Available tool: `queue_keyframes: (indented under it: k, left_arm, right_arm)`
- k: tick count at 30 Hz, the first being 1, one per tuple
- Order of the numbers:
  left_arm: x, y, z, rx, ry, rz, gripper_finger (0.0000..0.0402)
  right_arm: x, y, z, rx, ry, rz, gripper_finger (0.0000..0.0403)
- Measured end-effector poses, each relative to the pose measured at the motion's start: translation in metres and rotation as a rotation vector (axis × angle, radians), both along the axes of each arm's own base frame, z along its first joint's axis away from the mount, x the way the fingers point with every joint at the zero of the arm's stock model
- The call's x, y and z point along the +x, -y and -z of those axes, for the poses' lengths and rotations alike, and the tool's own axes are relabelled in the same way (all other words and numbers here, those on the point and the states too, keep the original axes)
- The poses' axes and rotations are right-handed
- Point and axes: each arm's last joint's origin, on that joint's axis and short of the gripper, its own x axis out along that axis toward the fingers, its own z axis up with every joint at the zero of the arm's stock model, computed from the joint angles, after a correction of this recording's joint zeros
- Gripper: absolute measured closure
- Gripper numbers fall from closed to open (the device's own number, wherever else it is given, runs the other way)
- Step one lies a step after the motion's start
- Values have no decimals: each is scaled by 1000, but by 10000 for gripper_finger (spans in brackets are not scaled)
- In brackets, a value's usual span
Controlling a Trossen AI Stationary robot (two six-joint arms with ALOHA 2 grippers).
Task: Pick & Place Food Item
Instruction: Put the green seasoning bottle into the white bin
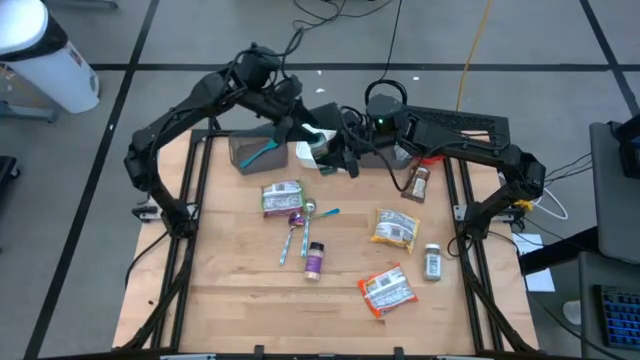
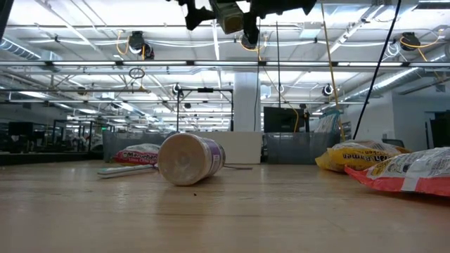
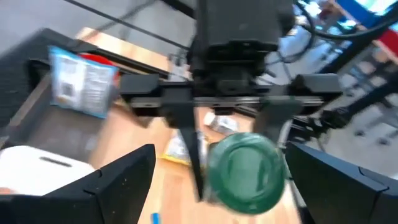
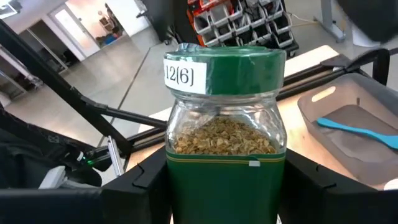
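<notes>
A glass jar of dried herbs with a green lid and green label is held in my right gripper, high above the table's far middle. In the low view it shows at the picture's top. My left gripper is open and faces the jar; the green lid shows between its two fingers without touching them. In the high view my left gripper is just left of the right one. My right gripper pinches the jar's body between its two fingers, one on each side, below the glass shoulder. The jar is lifted clear of the table. Its lid end sticks out past the fingertips toward my left gripper.
A grey bin with a teal spatula stands at the far left, a white object beside it. On the table lie a green packet, spoons, a purple jar, yellow and orange packets, and spice bottles.
</notes>
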Motion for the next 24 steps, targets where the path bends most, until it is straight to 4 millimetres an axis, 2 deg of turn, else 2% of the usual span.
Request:
queue_keyframes:
  k: [6,10,24]
  left_arm:
    - [7,9,4,-25,-13,74,33]
    - [8,13,8,9,-58,59,40]
    - [15,14,17,8,-110,47,41]
  right_arm:
    - [0,0,2,-7,-15,-3,208]
    - [0,0,3,-7,-23,-5,208]
    - [0,-1,3,-9,-22,-36,208]
